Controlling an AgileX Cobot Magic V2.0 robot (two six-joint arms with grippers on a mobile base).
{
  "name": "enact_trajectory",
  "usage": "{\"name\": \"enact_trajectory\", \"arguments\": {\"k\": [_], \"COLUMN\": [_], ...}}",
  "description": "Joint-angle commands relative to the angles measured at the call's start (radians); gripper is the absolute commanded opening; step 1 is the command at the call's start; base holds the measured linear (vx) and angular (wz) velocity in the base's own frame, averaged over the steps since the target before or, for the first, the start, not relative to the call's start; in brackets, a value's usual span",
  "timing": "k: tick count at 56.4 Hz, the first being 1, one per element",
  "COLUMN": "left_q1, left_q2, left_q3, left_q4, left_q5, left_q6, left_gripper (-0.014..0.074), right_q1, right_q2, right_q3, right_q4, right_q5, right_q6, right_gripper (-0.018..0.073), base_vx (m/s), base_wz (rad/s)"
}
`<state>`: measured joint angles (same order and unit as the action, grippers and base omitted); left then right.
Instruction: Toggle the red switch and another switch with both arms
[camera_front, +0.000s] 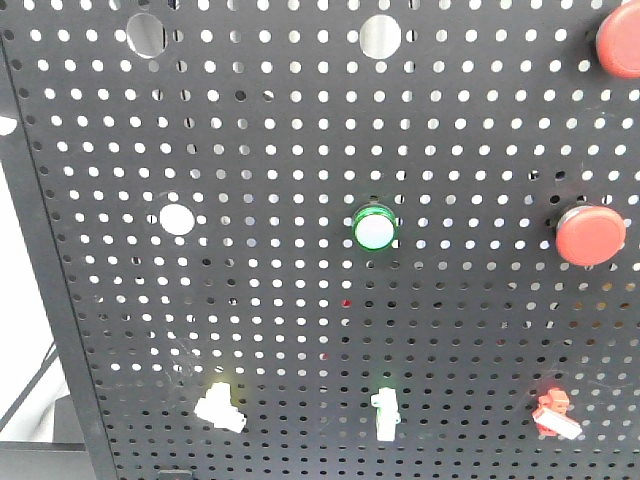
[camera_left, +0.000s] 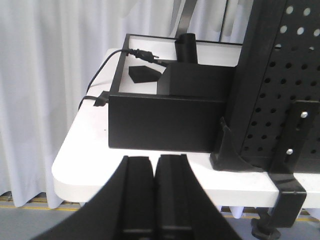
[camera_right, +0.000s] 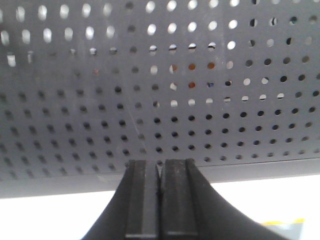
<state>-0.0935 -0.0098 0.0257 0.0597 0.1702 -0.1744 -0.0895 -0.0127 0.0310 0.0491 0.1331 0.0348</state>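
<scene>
Front-facing view: red switch (camera_front: 555, 413) and pale yellow switch (camera_front: 220, 408) await toggling; left pincer (camera_left: 155, 165) and right pincer (camera_right: 160, 167), clenched empty, must approach.

Ahead of me, a white rounded tabletop (camera_left: 82, 165) carries a black rectangular box (camera_left: 165, 122). The upright black perforated metal panel (camera_left: 280, 75) stands at its right, and a black power cable (camera_left: 141, 55) lies farther back.

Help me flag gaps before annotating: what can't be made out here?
- Front view: the upper round red push button is cut by the corner.
- Left wrist view: the black perforated panel is cut by the right edge; no switch shows.
- Right wrist view: blurred close panel; the small red toggle switch is out of frame.
</scene>
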Motion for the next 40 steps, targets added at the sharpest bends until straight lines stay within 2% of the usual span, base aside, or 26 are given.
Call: {"name": "enact_trajectory", "arguments": {"k": [1,9,14,18,22,29,35,40], "left_q1": [-0.001,-0.001,-0.001,-0.001,-0.001,-0.001,-0.001,-0.001], "left_q2": [-0.02,-0.02,-0.02,-0.02,-0.011,0.069,0.178,0.28], "left_q3": [0.019,0.009,0.005,-0.031,-0.104,-0.312,-0.462,-0.567], "left_q4": [-0.002,0.006,0.006,0.006,0.006,0.006,0.006,0.006], "left_q5": [-0.094,-0.211,-0.37,-0.426,-0.398,-0.264,-0.17,-0.144], "left_q6": [-0.008,-0.008,-0.012,-0.012,-0.013,-0.012,-0.008,-0.009], "left_gripper": [0.0003,0.0003,0.0003,0.0003,0.0003,0.0003,0.0003,0.0003], "right_q1": [-0.004,-0.004,-0.004,-0.004,-0.004,-0.004,0.0,0.008], "right_q2": [-0.01,-0.01,-0.01,-0.01,0.001,0.079,0.176,0.218], "right_q3": [0.006,-0.001,-0.063,-0.154,-0.287,-0.528,-0.674,-0.721], "right_q4": [0.028,0.043,0.056,0.042,0.024,0.025,0.043,0.058], "right_q5": [-0.103,-0.213,-0.181,-0.106,-0.013,0.112,0.165,0.14], "right_q6": [0.012,0.014,0.012,-0.001,-0.035,-0.143,-0.174,-0.169], "right_gripper": [-0.0006,-0.0006,-0.0006,-0.0006,-0.0006,-0.0006,-0.0006,-0.0006], "base_vx": [0.0,0.0,0.0,0.0,0.0,0.0,0.0,0.0], "base_wz": [0.0,0.0,0.0,0.0,0.0,-0.01,0.0,0.0]}}
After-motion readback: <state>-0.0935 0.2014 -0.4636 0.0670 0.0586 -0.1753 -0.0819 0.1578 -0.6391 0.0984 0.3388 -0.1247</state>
